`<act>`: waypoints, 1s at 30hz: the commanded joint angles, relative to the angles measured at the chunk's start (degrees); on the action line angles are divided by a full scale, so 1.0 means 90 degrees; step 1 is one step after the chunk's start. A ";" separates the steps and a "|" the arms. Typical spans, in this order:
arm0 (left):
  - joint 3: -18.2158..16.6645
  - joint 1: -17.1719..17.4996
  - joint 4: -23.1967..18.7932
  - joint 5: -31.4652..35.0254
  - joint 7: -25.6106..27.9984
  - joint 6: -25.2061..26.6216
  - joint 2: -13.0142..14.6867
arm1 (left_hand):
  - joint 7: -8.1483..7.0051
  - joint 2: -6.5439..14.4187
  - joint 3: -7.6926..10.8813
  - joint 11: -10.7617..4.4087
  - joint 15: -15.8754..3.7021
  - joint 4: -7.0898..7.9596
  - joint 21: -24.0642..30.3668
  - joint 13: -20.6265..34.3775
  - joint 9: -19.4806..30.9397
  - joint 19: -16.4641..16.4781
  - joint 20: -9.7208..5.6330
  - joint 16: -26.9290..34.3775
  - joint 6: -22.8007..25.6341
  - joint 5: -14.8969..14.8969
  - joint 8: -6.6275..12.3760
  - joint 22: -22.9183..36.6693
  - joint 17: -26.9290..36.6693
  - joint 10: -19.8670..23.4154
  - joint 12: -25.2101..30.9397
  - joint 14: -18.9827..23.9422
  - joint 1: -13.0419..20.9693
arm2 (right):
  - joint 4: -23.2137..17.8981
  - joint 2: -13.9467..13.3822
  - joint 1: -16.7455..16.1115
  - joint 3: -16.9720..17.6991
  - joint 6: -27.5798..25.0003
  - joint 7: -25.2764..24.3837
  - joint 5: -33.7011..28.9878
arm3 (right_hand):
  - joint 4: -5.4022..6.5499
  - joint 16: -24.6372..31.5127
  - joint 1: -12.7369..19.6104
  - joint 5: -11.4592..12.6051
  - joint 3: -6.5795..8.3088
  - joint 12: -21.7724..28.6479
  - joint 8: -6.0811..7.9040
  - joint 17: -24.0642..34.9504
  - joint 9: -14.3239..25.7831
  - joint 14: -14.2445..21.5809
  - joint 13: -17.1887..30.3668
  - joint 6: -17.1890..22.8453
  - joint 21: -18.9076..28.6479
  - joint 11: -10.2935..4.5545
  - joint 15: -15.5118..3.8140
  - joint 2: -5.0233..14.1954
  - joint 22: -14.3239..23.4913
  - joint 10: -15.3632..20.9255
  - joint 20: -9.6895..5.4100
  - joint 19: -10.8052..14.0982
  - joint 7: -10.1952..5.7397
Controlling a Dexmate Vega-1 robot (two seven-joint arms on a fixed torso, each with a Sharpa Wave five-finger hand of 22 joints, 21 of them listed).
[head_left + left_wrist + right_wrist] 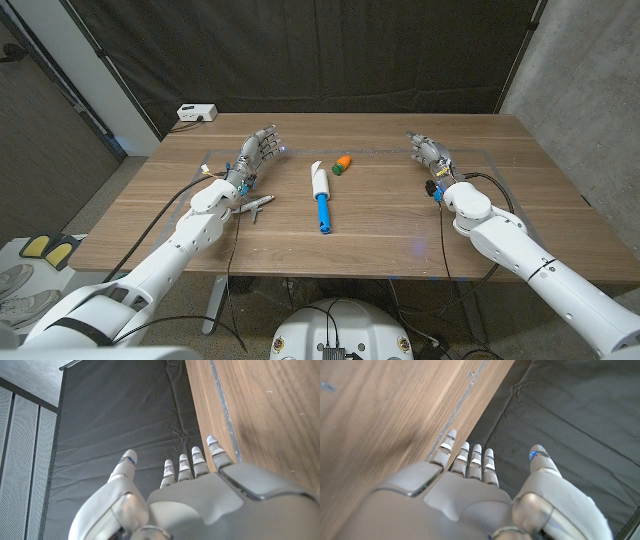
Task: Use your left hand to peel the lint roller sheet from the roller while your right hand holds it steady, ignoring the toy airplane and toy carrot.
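Head view, roller: the lint roller lies mid-bench, blue handle toward the robot, white sheet end away; neither hand touches it.
Head view, left hand: fingers apart, holding nothing, well left of the roller, the toy airplane just beside its forearm.
Head view, right hand: empty, fingers loosely spread, well right of the roller.
Head view, toy carrot: near the sheet end.
Left wrist view: left hand empty, fingers extended along the bench edge.
Right wrist view: right hand likewise empty.
Risk: reaching in, the left arm may sweep the airplane; the roller could roll away if peeled before the right hand pins its handle.
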 commanded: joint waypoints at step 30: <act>0.0129 -0.0224 0.0150 -0.0039 -0.0732 -0.0014 0.0000 | 0.0014 0.0007 0.0013 0.0050 0.0006 0.0033 0.0029 0.0036 -0.0097 -0.0017 0.0009 0.0003 -0.0001 -0.0052 -0.0027 0.0029 0.0033 0.0108 0.0052 0.0076 -0.0100 | -0.3122 -0.0676 -0.0066 -0.1378 -0.4210 -0.0954 -0.2854 | 0.0021 0.0056 -0.0111 -0.0090 -0.0045 0.0081 0.0051 0.0032 0.0006 0.0153 0.0016 0.0234 0.0019 0.0011 -0.0091 0.0055 0.0025 0.0251 -0.0047 0.0050 -0.0064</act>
